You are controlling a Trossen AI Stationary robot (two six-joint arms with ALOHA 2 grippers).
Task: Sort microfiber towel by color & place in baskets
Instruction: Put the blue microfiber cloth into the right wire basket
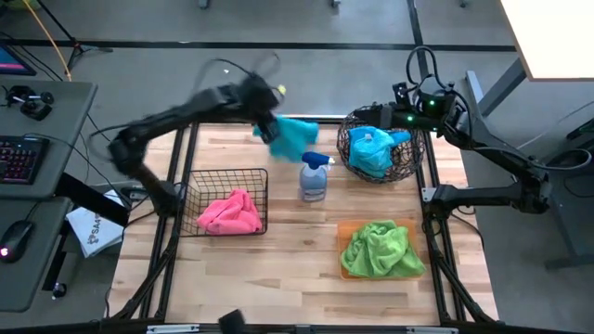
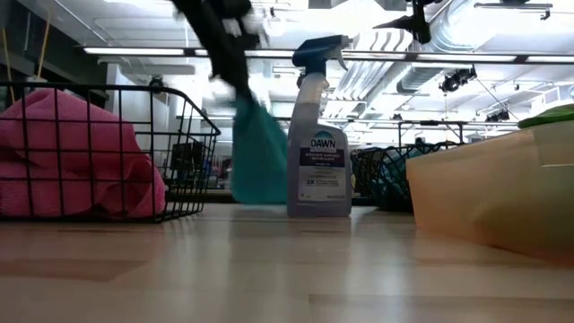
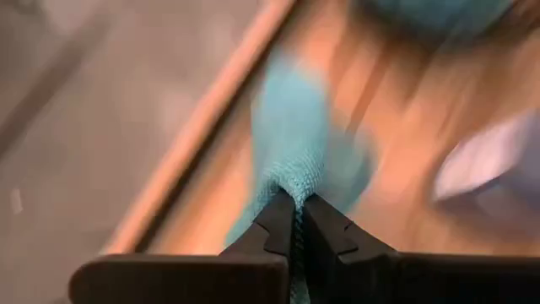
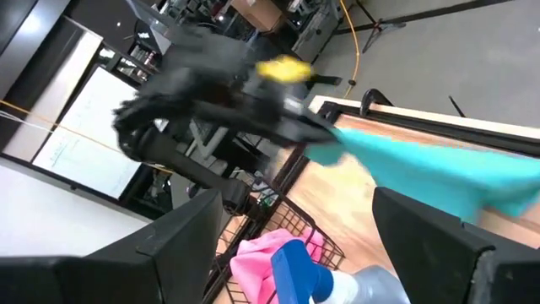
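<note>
My left gripper (image 1: 271, 119) is over the table's far side, shut on a teal towel (image 1: 297, 135) that hangs below it (image 2: 258, 154), left of the spray bottle in the low view. My right gripper (image 4: 312, 245) is open and touches nothing; it hovers at the far rim of the round dark woven-wire basket (image 1: 405, 163), which holds a blue-teal towel (image 1: 373, 150). A pink towel (image 1: 232, 212) lies in the square black wire-grid basket (image 1: 225, 177). A green towel (image 1: 379, 248) lies in the orange bin (image 1: 345, 229). My left gripper pinches the teal towel by a bunched fold at its upper end (image 3: 292, 187) between both fingertips (image 3: 272, 221), coming from above. The cloth hangs slack below the fingers. Whether its lower end (image 2: 256, 197) touches the table, I cannot tell.
A Dawn spray bottle (image 1: 314, 176) stands upright mid-table between the wire-grid basket and the round basket, close to the hanging towel. A black metal frame (image 1: 434, 199) borders the wooden table. A desk with keyboard and mouse (image 1: 20, 160) sits off the left edge.
</note>
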